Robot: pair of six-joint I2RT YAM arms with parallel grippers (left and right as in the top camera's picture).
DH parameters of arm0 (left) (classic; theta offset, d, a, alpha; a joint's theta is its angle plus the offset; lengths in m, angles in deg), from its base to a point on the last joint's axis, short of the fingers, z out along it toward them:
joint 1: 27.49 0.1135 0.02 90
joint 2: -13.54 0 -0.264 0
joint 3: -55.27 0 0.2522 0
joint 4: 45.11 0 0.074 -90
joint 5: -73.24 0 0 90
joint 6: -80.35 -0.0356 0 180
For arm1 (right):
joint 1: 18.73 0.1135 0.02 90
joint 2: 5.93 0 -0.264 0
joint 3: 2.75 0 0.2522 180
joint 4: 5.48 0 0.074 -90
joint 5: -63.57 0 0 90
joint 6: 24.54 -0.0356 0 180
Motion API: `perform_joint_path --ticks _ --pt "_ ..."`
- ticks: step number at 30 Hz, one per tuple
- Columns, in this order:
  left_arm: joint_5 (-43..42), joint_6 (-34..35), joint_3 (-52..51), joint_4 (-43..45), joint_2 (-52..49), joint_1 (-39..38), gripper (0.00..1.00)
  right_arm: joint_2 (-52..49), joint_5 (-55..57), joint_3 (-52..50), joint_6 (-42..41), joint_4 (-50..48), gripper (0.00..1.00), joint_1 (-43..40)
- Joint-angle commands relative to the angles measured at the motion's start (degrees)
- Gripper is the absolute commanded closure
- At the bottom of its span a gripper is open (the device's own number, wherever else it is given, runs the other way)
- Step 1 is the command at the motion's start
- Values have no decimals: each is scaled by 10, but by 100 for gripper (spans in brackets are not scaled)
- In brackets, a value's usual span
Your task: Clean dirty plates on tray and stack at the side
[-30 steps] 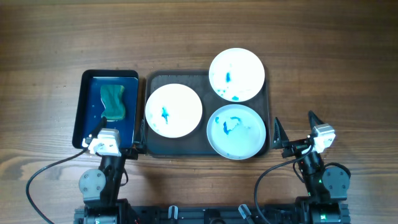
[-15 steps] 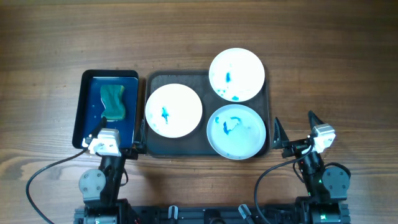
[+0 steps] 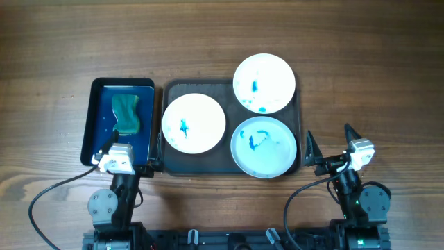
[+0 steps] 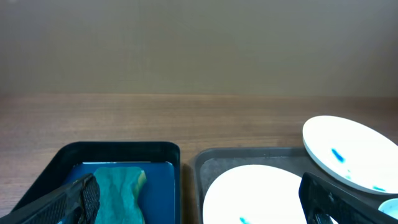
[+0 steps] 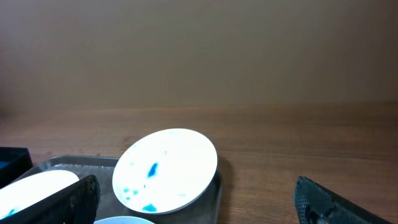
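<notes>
Three white plates with blue stains lie on the dark grey tray (image 3: 173, 161): one at the left (image 3: 193, 123), one at the front right (image 3: 263, 146), one at the back right (image 3: 264, 83) resting on the tray's rim. A green sponge (image 3: 126, 114) lies in the blue bin (image 3: 89, 125) left of the tray. My left gripper (image 3: 130, 157) is open near the bin's front edge. My right gripper (image 3: 330, 144) is open just right of the tray. In the left wrist view the sponge (image 4: 121, 193) and left plate (image 4: 261, 196) show between the fingertips (image 4: 78, 199).
The wooden table (image 3: 361, 62) spreads around the tray and bin. Cables run from both arm bases at the front edge.
</notes>
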Motion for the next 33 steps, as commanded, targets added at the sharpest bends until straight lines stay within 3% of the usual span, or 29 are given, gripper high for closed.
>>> perform_joint_path --ticks 1,5,10,13,18,20,22,26,32,33 --pt "21 -9 3 -8 -4 -3 0 -9 11 5 27 1 0 3" --pt "25 -6 83 -57 -58 -3 0 -50 -3 70 38 16 0 3" --pt "25 -7 291 -205 -220 -3 0 -190 -35 250 37 143 0 3" --pt "25 -7 449 -341 -339 -3 0 -289 -66 394 36 246 0 3" --pt "25 -7 629 -511 -489 -3 0 -455 -66 644 38 483 0 3" --pt "14 -7 643 -516 -525 -3 0 -515 -65 719 44 567 0 3" --pt "2 -7 643 -517 -547 -3 0 -548 -69 743 43 582 0 3" --pt "-125 -7 643 -519 -580 -3 0 -602 -79 743 -130 584 0 3" --pt "-147 -3 643 -533 -586 -3 0 -676 -124 743 -91 586 1 3" --pt "-143 25 643 -536 -586 -3 0 -693 -130 743 -77 589 0 9"
